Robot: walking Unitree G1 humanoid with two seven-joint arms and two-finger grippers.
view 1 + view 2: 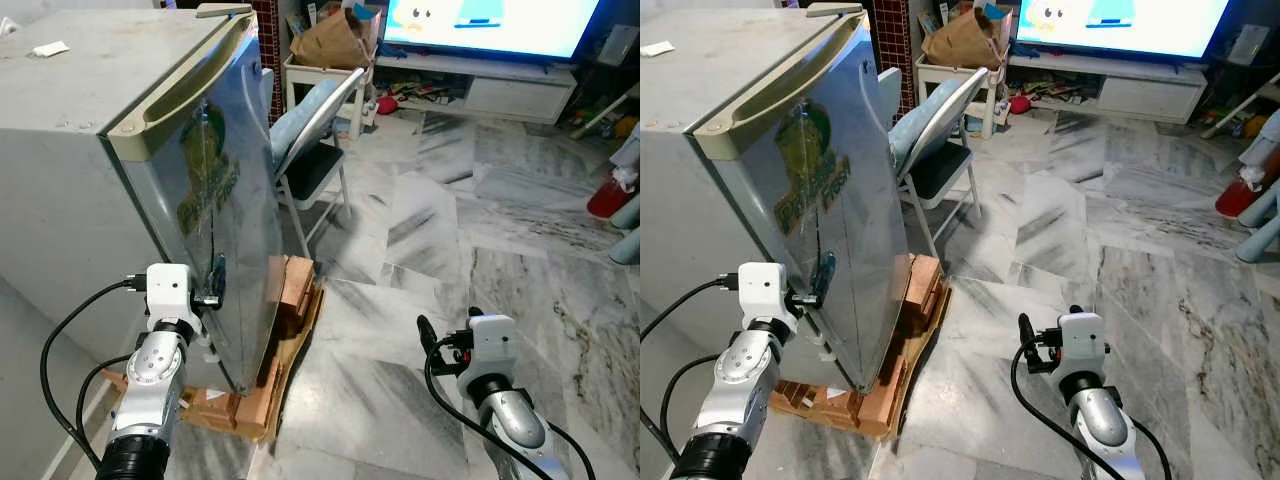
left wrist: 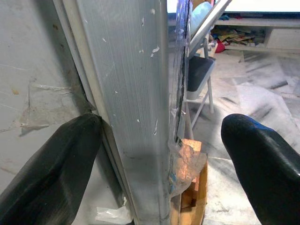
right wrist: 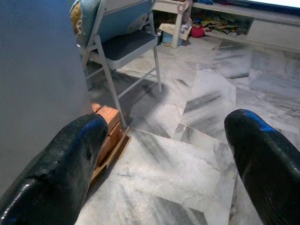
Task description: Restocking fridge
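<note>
The small silver-grey fridge [image 1: 120, 170], with its cream handle strip along the top of the door and a green-and-yellow sticker on the front, stands raised off the marble floor [image 1: 470, 230] on a stack of orange-brown bricks and wooden boards [image 1: 285, 330], presumably to keep its base clear of the ground. Its door sits at most slightly ajar, so the restocking has probably not got beyond opening it. The left claw [image 2: 159, 154] is placed at the door's free edge, its two black fingers [image 2: 51, 164] spread to either side of the brushed-metal edge: one lies against the fridge's grey side wall, where scraps of clear tape cling, and the other hangs off the door's front face, apart from it. That straddling stance looks chosen so the claw can hook or pinch the edge and swing the door outward; it is released for now, gripping nothing. The right claw [image 3: 164, 154] hovers high over the marble floor, well apart from the fridge, also spread and empty, likely kept free to fetch goods. A folding metal chair with a pale blue cushion [image 1: 315, 130] stands just beyond the fridge, near enough that a wide door swing might meet it.
</note>
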